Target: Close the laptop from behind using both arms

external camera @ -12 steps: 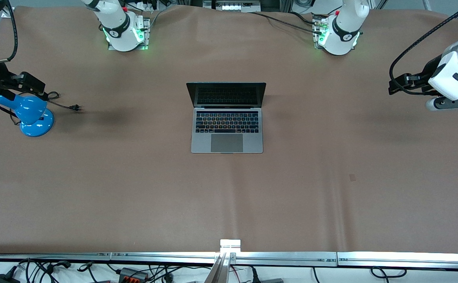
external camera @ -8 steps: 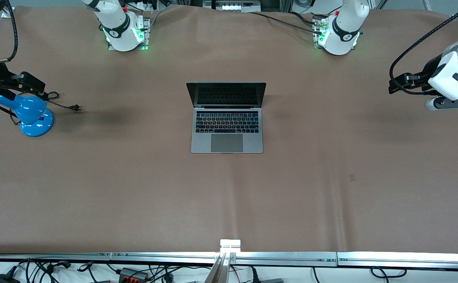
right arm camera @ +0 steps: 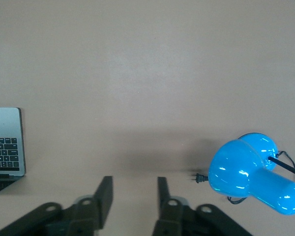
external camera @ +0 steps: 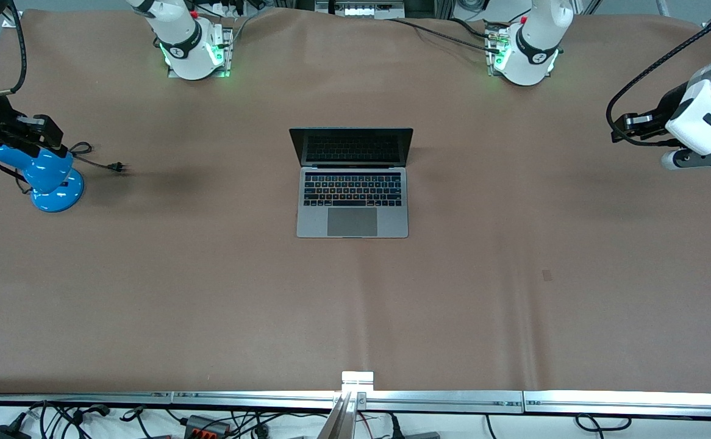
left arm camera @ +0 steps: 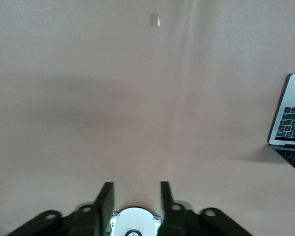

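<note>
Both grippers, left (left arm camera: 134,199) and right (right arm camera: 132,194), hold nearly still, fingers parted, empty; laptop (external camera: 352,183) untouched, open.

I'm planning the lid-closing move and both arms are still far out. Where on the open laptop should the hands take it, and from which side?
Take the laptop by the top edge of its raised lid, one hand near each corner, coming from the robots' base side. The screen faces the front camera, so pushing its back should fold it onto the keyboard. The left hand and right hand are open over bare table.
</note>
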